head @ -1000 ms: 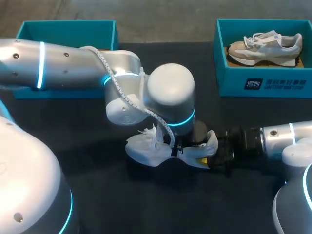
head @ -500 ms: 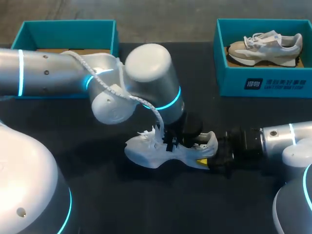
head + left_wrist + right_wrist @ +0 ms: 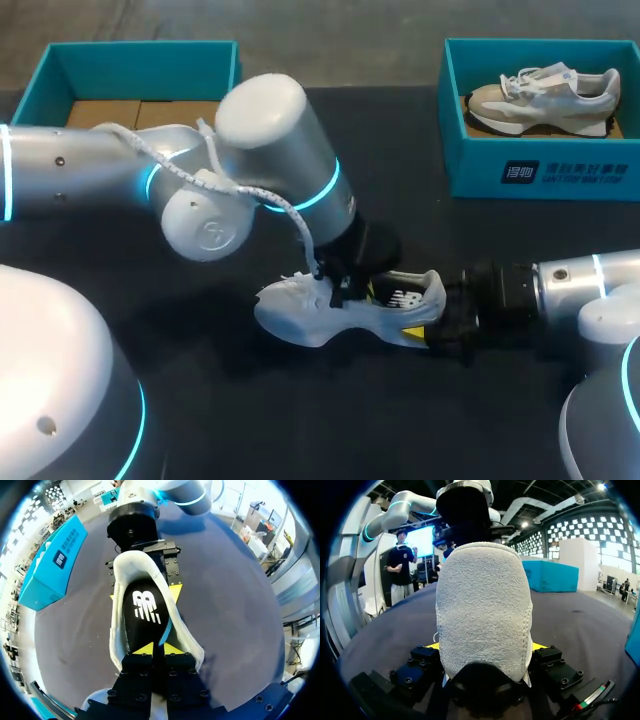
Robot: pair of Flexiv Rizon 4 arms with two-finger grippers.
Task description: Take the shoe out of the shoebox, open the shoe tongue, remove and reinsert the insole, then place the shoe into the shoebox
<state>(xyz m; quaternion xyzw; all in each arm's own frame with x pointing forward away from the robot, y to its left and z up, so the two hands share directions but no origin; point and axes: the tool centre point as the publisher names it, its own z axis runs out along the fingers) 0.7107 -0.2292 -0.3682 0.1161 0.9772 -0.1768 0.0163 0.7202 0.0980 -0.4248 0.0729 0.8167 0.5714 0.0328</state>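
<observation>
Tabletop (image 3: 250,400), shoe (image 3: 340,312) heel toward right arm (image 3: 560,285)

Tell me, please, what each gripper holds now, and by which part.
The right gripper holds the white shoe by its heel, jaws on both sides. The left gripper pinches the black insole by its middle.

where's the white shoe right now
Head view: the white shoe lies on the black table near the middle front, its heel between the jaws of the right arm, the left arm over its opening.
</observation>
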